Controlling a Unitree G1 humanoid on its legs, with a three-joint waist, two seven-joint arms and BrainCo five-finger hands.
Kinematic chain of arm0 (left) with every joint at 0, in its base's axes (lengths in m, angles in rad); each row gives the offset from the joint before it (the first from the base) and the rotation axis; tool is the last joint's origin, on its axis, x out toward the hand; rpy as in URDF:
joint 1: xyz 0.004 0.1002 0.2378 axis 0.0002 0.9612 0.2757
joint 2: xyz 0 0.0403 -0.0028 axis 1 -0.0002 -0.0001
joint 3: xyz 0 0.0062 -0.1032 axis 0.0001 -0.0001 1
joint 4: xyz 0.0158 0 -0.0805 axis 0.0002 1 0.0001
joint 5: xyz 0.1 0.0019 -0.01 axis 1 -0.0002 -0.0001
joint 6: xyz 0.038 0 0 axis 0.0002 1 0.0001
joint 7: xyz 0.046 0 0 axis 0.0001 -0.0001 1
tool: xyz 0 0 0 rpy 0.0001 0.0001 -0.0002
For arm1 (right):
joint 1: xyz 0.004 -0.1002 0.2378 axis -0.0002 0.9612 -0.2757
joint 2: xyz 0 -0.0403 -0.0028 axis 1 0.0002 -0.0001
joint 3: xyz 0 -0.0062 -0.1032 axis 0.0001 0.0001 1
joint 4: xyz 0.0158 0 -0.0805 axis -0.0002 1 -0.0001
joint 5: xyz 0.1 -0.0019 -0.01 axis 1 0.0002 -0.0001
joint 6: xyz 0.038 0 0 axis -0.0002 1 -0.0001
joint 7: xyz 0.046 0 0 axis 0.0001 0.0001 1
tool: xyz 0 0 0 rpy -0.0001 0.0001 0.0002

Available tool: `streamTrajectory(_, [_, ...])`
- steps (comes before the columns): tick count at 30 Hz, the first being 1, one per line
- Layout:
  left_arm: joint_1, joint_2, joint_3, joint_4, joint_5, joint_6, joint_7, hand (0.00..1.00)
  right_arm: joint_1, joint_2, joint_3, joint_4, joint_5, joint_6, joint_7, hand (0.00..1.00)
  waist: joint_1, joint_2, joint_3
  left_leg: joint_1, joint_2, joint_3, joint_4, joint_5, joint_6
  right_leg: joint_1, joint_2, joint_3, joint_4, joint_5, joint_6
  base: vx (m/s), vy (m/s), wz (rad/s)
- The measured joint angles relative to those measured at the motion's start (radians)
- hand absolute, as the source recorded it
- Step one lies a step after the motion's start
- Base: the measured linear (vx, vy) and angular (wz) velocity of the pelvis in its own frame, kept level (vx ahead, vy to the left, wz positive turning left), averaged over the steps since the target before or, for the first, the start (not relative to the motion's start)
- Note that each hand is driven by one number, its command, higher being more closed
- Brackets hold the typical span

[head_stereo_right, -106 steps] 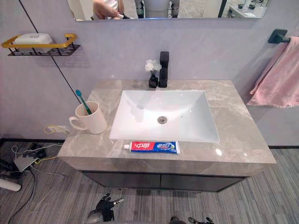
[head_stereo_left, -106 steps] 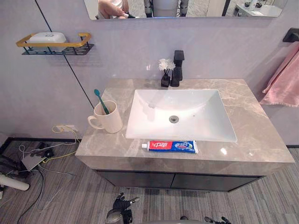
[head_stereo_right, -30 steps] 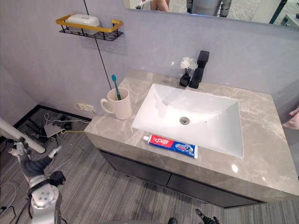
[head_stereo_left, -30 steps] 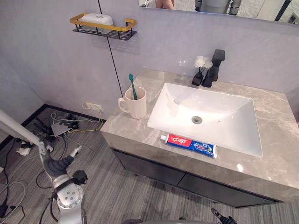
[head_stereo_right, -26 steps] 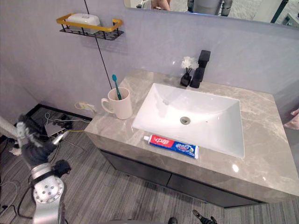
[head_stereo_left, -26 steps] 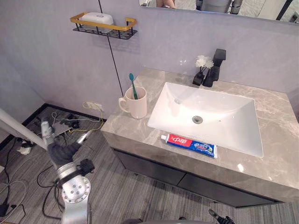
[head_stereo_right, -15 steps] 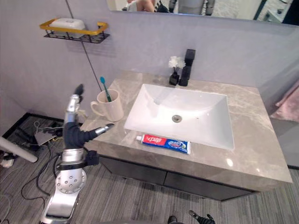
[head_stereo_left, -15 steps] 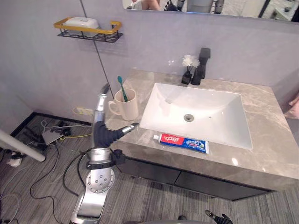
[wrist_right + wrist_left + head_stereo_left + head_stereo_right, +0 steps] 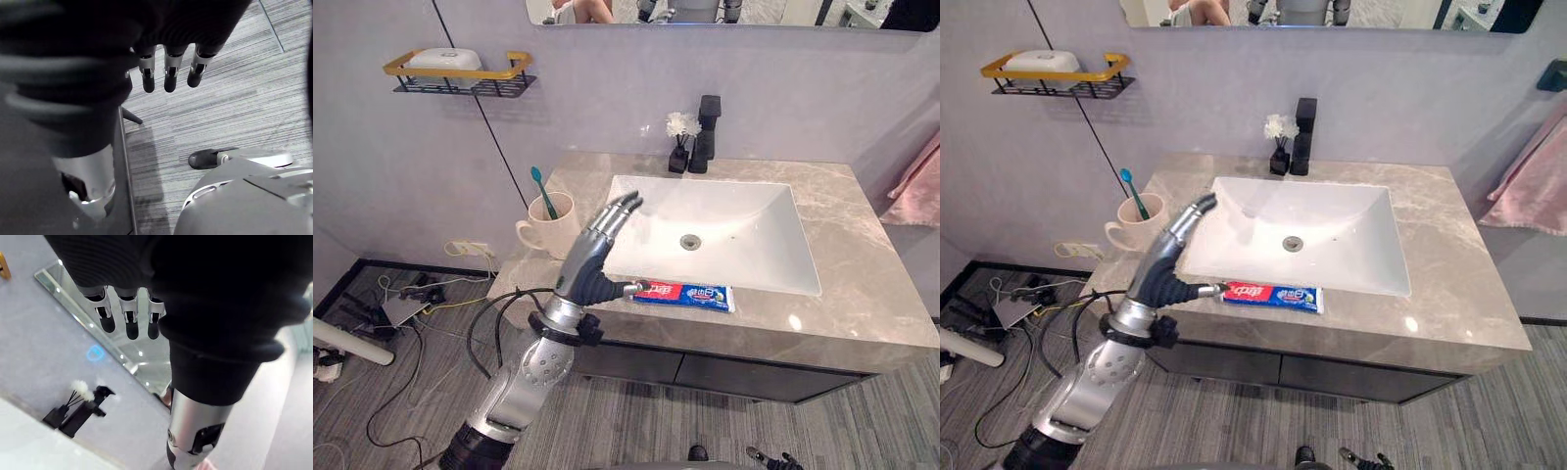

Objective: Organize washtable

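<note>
A red, white and blue toothpaste tube (image 9: 690, 293) lies flat on the grey marble counter (image 9: 862, 264), in front of the white sink (image 9: 744, 235). A cream mug (image 9: 548, 223) holding a teal toothbrush (image 9: 540, 191) stands on the counter's left end. My left hand (image 9: 592, 253) is raised between mug and tube, open, fingers straight and pointing toward the sink. Its thumb tip reaches the tube's left end; I cannot tell if it touches. My right hand's fingers (image 9: 166, 73) hang relaxed and open over the floor, holding nothing.
A black faucet (image 9: 708, 132) and a small dark vase of white flowers (image 9: 680, 137) stand behind the sink. A gold-railed wall shelf (image 9: 455, 70) carries a white soap. A pink towel (image 9: 915, 181) hangs at the right. Cables lie on the floor at the left.
My left arm has risen from near the floor to counter height and moved right; its hand now sits beside the toothpaste's left end. The camera has also shifted.
</note>
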Motion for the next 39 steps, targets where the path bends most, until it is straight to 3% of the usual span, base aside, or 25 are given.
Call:
streamTrajectory(17, [-0.106, 0.063, -0.090, 0.196, 0.008, 0.022, -0.111, 0.00, -0.022, -0.026, -0.002, -0.001, 0.000, 0.015, 0.017, 0.00, -0.053, 0.025, 0.015, 0.001, -0.012, 0.001, -0.022, 0.009, 0.004, -0.010, -0.012, -0.023, -0.001, 0.009, 0.013, -0.02, 0.002, 0.00])
streamTrajectory(39, [-0.162, 0.133, -0.124, 0.267, -0.030, 0.023, -0.199, 0.00, -0.025, -0.032, -0.002, -0.002, 0.000, 0.021, 0.035, 0.00, -0.061, 0.040, 0.039, 0.001, -0.020, 0.005, -0.027, 0.009, 0.004, -0.016, -0.020, -0.031, -0.001, 0.015, 0.021, -0.02, 0.000, 0.00])
